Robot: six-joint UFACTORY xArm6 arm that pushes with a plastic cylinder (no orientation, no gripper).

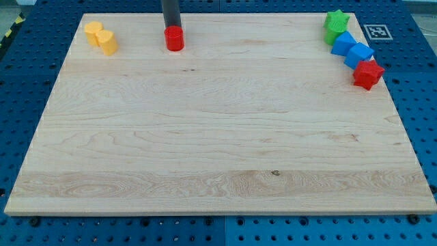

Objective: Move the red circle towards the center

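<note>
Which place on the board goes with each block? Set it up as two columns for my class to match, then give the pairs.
Column 1:
1. red circle
2. yellow block
3. green star
4. red star

Column 2:
A. the view's top-left corner
B. lowest in the cluster at the view's right edge
C. directly under my tip, near the top edge
D. the view's top-right corner

Pairs: 1-C, 2-A, 3-D, 4-B
</note>
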